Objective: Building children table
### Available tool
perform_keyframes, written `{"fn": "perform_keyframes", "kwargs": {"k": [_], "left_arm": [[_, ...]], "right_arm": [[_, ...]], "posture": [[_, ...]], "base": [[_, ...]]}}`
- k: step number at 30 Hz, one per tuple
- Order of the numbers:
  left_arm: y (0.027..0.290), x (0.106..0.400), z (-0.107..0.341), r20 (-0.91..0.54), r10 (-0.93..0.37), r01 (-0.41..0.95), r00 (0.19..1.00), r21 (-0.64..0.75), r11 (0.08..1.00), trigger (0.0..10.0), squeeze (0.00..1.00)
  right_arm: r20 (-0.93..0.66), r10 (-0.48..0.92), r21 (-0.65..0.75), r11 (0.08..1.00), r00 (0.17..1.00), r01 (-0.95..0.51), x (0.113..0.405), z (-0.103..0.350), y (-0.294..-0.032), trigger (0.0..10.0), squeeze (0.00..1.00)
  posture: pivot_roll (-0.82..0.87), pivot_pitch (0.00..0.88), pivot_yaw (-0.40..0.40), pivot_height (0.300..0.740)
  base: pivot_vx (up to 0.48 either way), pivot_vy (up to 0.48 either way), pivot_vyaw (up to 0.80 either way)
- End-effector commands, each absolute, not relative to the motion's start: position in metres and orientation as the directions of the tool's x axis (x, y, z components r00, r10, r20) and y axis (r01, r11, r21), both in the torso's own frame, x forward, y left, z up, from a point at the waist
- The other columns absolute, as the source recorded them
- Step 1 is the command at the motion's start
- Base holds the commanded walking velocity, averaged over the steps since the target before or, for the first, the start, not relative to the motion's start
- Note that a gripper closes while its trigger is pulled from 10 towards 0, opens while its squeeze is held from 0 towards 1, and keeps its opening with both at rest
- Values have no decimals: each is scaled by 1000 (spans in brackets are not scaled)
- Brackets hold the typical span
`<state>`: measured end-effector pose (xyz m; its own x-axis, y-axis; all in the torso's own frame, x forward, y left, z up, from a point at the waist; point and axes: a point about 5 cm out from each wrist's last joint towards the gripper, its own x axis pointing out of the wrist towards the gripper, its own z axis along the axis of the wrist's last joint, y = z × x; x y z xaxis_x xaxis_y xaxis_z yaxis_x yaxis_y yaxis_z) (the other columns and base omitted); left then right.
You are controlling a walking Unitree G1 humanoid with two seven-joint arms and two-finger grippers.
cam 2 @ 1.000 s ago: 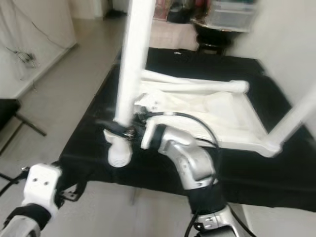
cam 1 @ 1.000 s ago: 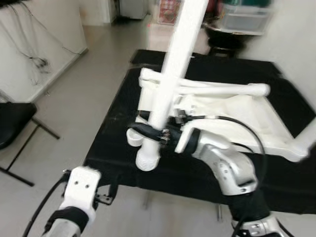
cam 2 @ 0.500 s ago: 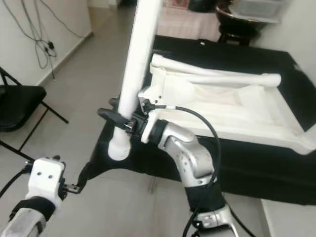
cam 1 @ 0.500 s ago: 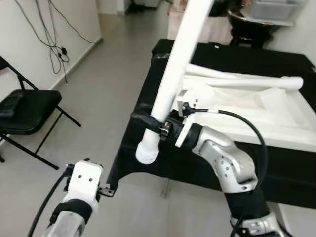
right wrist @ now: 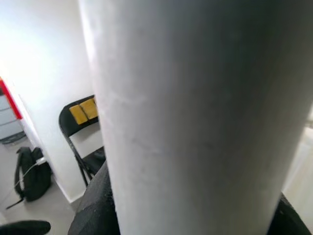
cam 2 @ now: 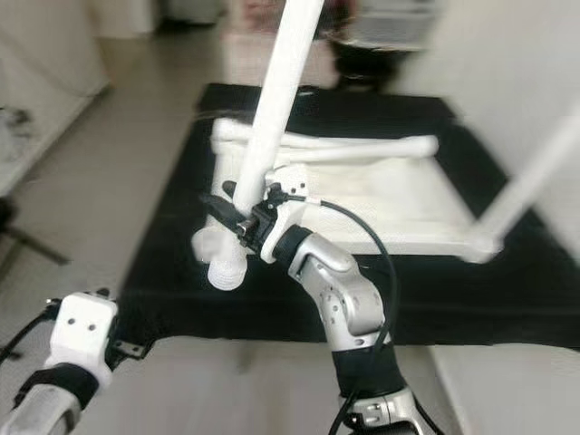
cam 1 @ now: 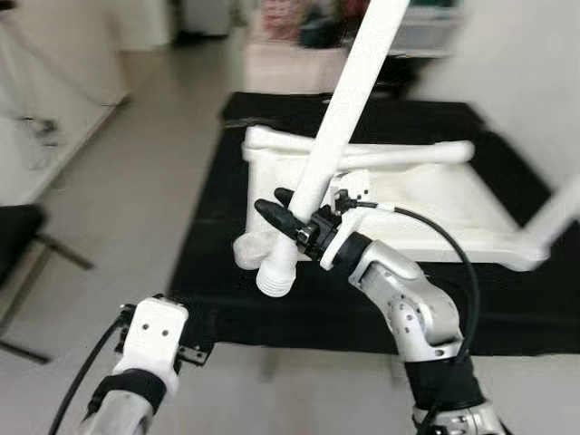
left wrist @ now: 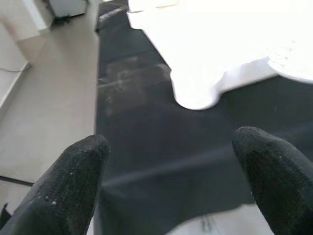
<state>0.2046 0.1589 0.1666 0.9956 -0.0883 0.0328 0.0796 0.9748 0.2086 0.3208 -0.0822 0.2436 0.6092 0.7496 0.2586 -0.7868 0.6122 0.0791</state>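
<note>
My right gripper [cam 1: 288,210] is shut on a long white table leg [cam 1: 335,122], held tilted with its ribbed screw end [cam 1: 275,277] pointing down over the near left of the black mat. The leg [right wrist: 195,112] fills the right wrist view. A white children's tabletop [cam 1: 426,199] lies upside down on the black mat [cam 1: 227,272], with one leg [cam 1: 362,156] lying along its far side and another leg [cam 1: 555,210] standing at its right corner. My left gripper [left wrist: 171,171] is open low over the mat's near edge, holding nothing; its wrist [cam 1: 152,337] shows at the bottom left.
A black folding chair [cam 1: 18,245] stands on the grey floor to the left. Another black chair [right wrist: 85,142] with a yellow label and a dark bag [right wrist: 29,174] stand by a white wall. Boxes and clutter sit beyond the mat.
The camera has swung right, so the scene shifted and blurred. My right gripper still holds the white leg, now carried back over the mat's near left part. The left arm stays low.
</note>
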Motion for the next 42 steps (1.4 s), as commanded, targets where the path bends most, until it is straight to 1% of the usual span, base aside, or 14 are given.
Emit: {"fn": "perform_keyframes", "kwargs": {"k": [1, 3, 8, 13, 16, 26, 34, 42], "left_arm": [[163, 203, 158, -7, -69, 68, 998, 216, 974, 10000, 0], [163, 203, 158, -7, -73, 73, 997, 219, 973, 10000, 0], [163, 203, 158, -4, -76, 75, 997, 224, 972, 10000, 0], [163, 203, 158, -7, -79, 79, 997, 232, 970, 10000, 0], [162, 204, 157, -15, -90, 91, 996, 236, 968, 10000, 0], [163, 203, 156, -15, -77, 78, 997, 250, 965, 10000, 0], [163, 203, 157, -10, -81, 81, 997, 253, 964, 10000, 0], [163, 203, 158, -7, -89, 87, 996, 246, 965, 10000, 0]], "right_arm": [[300, 775, 69, 564, 556, -823, 315, 249, -71, 10000, 0], [255, 778, 48, 583, 575, -811, 315, 246, -67, 10000, 0], [267, 771, 55, 586, 578, -808, 316, 248, -69, 10000, 0], [276, 767, 56, 589, 579, -806, 317, 249, -73, 10000, 0], [295, 770, 54, 577, 565, -815, 317, 252, -75, 10000, 0], [302, 790, 50, 546, 534, -836, 314, 252, -73, 10000, 0], [302, 791, 53, 543, 531, -838, 313, 252, -73, 10000, 0], [306, 789, 63, 541, 532, -839, 313, 252, -72, 10000, 0]], "posture": [[16, 161, -51, 740], [18, 159, -49, 740], [20, 160, -45, 740], [22, 161, -44, 740], [24, 161, -41, 740], [28, 159, -38, 740], [25, 157, -36, 740], [27, 157, -37, 740]], "base": [[307, 0, 719], [304, 0, 0], [297, 0, 0], [0, 0, 0], [0, 0, 0], [0, 0, 0], [0, 0, 0], [368, 0, 0]]}}
